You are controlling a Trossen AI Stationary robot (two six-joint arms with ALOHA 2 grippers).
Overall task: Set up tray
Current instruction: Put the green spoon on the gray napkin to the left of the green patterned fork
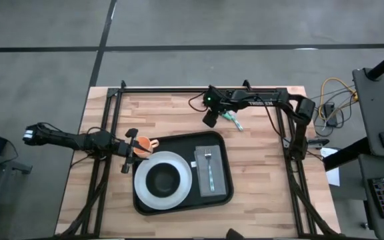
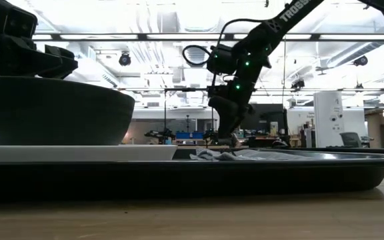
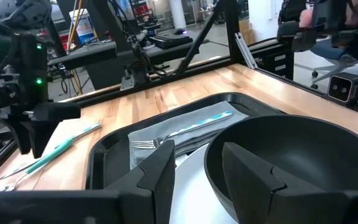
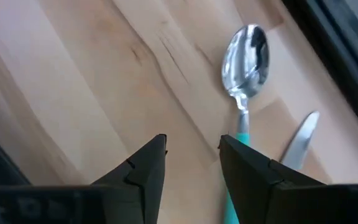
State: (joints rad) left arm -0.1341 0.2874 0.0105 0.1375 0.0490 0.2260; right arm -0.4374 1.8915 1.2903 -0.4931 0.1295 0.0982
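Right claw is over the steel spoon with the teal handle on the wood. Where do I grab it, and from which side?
Grip the teal-handled steel spoon across its narrow teal handle, just behind the bowl, coming straight down. It lies flat on the wooden table, so only the handle's thin sides offer purchase. The right claw is open beside it; a steel knife lies close alongside, so probably keep clear.

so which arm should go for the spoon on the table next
The right. Its gripper hangs open beside the spoon and knife on the bare wood beyond the tray. The left gripper sits at the tray's far side by the bowl, away from them.
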